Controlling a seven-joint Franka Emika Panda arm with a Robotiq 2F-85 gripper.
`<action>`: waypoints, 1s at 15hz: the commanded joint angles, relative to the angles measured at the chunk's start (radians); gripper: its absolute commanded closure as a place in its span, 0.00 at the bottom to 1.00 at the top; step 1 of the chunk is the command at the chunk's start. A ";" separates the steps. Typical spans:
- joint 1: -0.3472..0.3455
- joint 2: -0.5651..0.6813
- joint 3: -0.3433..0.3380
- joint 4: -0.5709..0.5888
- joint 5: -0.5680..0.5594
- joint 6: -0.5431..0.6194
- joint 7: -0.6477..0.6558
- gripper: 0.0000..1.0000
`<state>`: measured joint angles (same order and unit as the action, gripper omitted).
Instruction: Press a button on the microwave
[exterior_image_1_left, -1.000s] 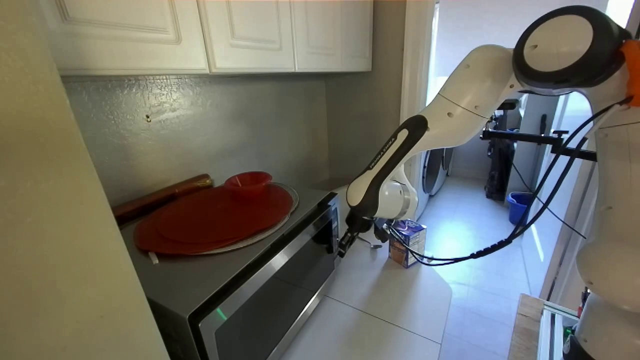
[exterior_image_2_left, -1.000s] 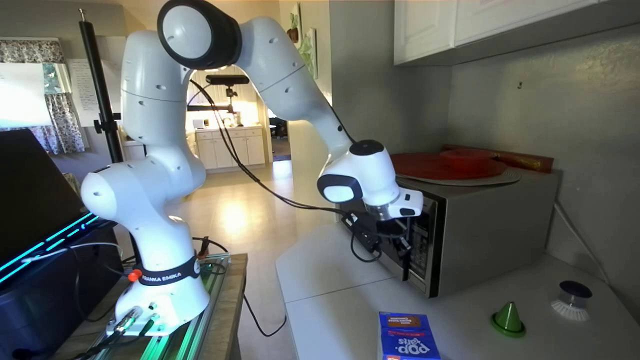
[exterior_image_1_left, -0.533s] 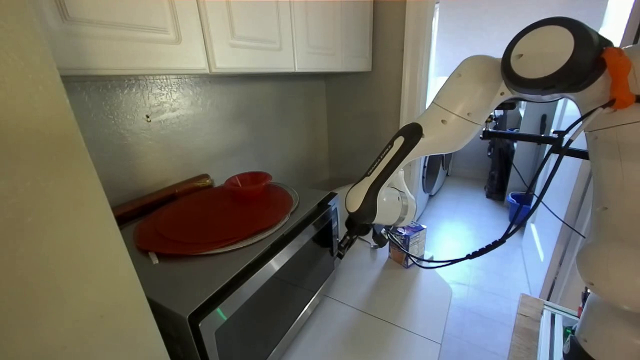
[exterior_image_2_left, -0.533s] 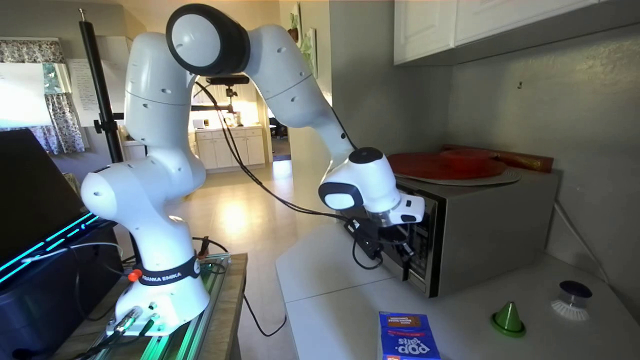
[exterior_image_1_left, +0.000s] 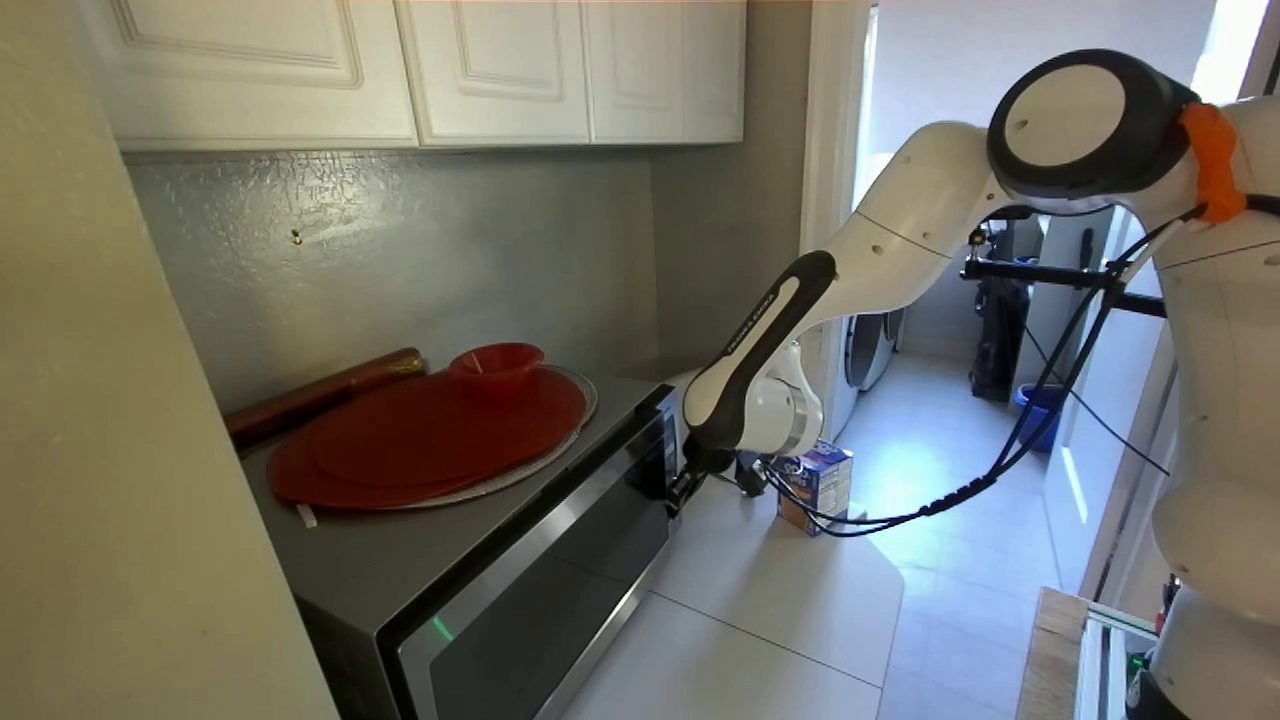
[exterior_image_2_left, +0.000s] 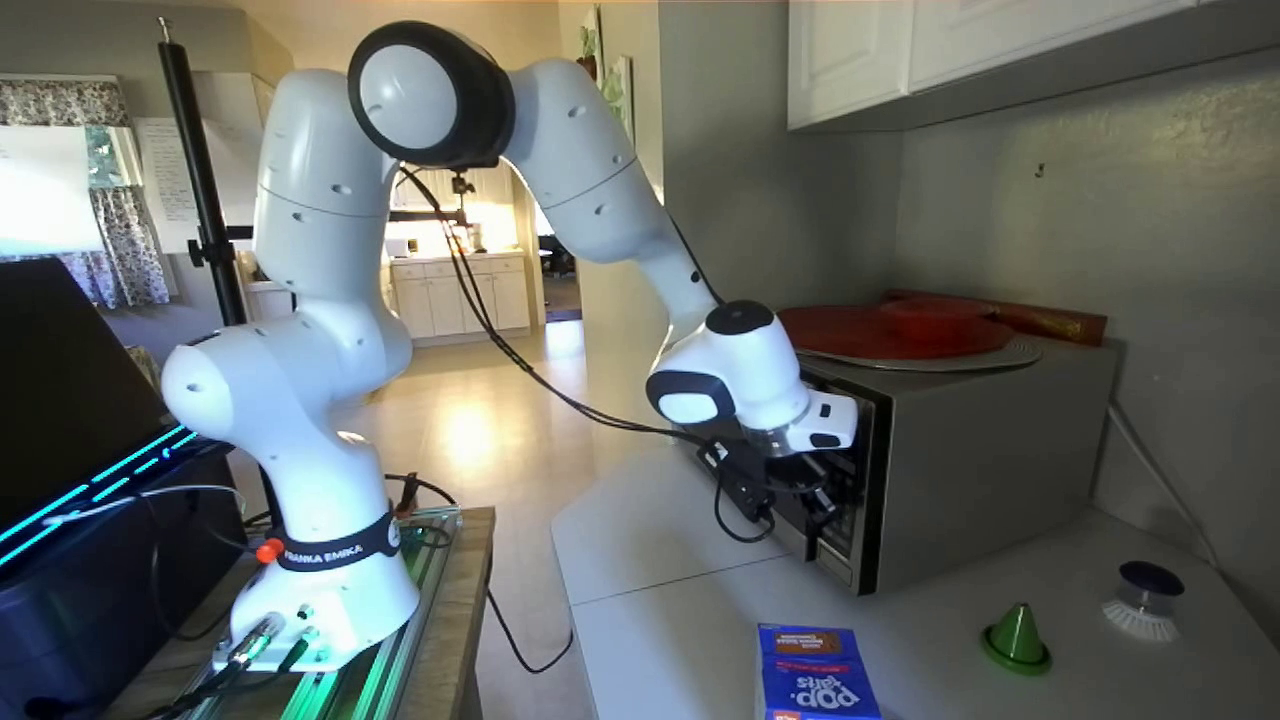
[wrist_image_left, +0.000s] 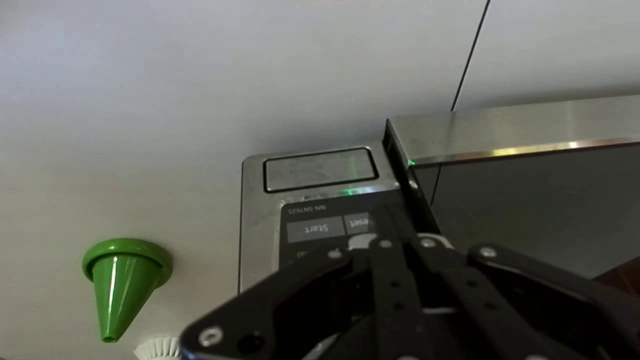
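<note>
The silver-grey microwave (exterior_image_1_left: 560, 590) stands on the white counter; it also shows in an exterior view (exterior_image_2_left: 1000, 480). In the wrist view, its dark control strip (wrist_image_left: 300, 209) appears upside down, with a grey Start button (wrist_image_left: 315, 229) and a partly covered Reset button (wrist_image_left: 356, 223). My gripper (wrist_image_left: 392, 220) is shut and empty, its black fingertips together over the strip beside the Reset button. The fingers hide the upper part of the strip. In an exterior view, the gripper (exterior_image_1_left: 676, 497) is at the microwave's front near the control end. I cannot tell whether the fingertips touch it.
A red round platter (exterior_image_1_left: 400, 440) with a red bowl (exterior_image_1_left: 497, 366) lies on top of the microwave. A green cone (wrist_image_left: 125, 280), a brush (exterior_image_2_left: 1143, 600) and a blue Pop-Tarts box (exterior_image_2_left: 815, 670) stand on the counter. White cupboards (exterior_image_2_left: 1000, 60) hang above.
The arm's elbow has lowered and moved forward. The wrist has dropped slightly, and the gripper has moved a little closer to the microwave's control strip. The microwave has not moved.
</note>
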<state>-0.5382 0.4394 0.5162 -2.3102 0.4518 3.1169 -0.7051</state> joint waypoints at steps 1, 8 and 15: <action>-0.022 0.033 0.032 0.026 0.021 0.028 0.004 1.00; -0.012 -0.002 -0.004 -0.002 -0.007 -0.015 0.006 1.00; -0.090 -0.025 0.055 -0.013 0.012 -0.086 -0.041 1.00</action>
<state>-0.5731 0.4391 0.5201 -2.3122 0.4498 3.0786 -0.7150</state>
